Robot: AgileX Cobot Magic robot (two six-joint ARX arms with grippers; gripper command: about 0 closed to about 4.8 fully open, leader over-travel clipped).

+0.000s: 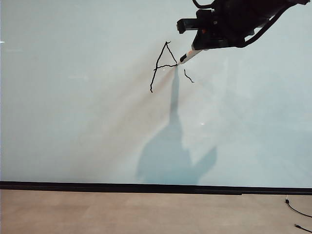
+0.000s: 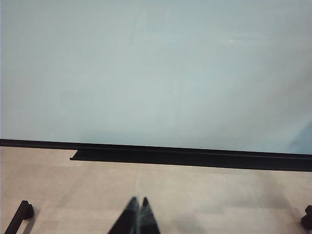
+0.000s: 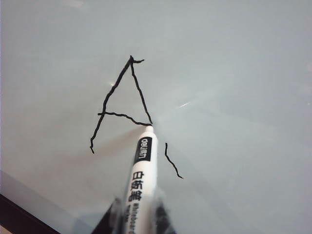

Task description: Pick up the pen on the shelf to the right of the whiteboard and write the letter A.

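On whiteboard [image 3: 234, 73], letter A [image 3: 119, 102], "deli" pen [image 3: 141, 175] in right pincer [image 3: 139, 222], left pincer [image 2: 136, 214] closed.

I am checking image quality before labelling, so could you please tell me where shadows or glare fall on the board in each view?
Exterior view: the right gripper and the pen cast a tall soft shadow down the whiteboard below the letter A. Right wrist view: small bright glints beside the A, pen label sharp. Left wrist view: even light, faint glare upper right, left gripper blurred, its jaws together.
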